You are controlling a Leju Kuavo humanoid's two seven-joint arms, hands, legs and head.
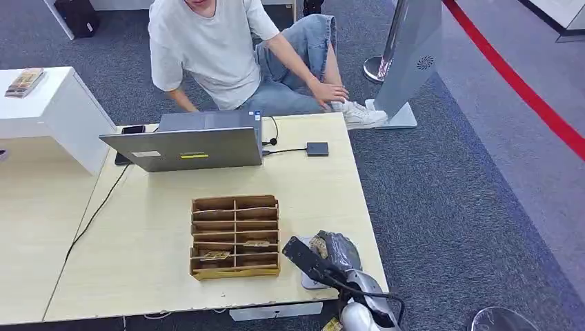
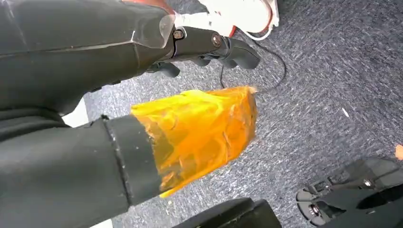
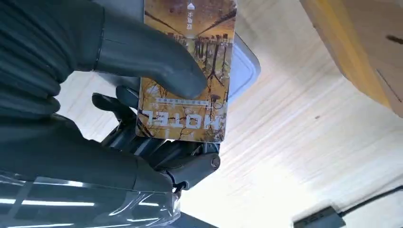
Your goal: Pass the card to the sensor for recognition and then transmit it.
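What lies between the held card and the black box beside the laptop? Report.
Only bare tabletop, in the head view, between card and black box.

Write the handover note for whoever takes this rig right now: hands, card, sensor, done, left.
Right hand: holds the hotel card under its thumb, over the pale grey pad near the table's front right corner, beside the cardboard organizer.
Left hand: hangs over the carpet, holds nothing.
Small black box sits by the laptop; a person sits beyond.
Done: card in hand.
Left: scan it, then hand it on.
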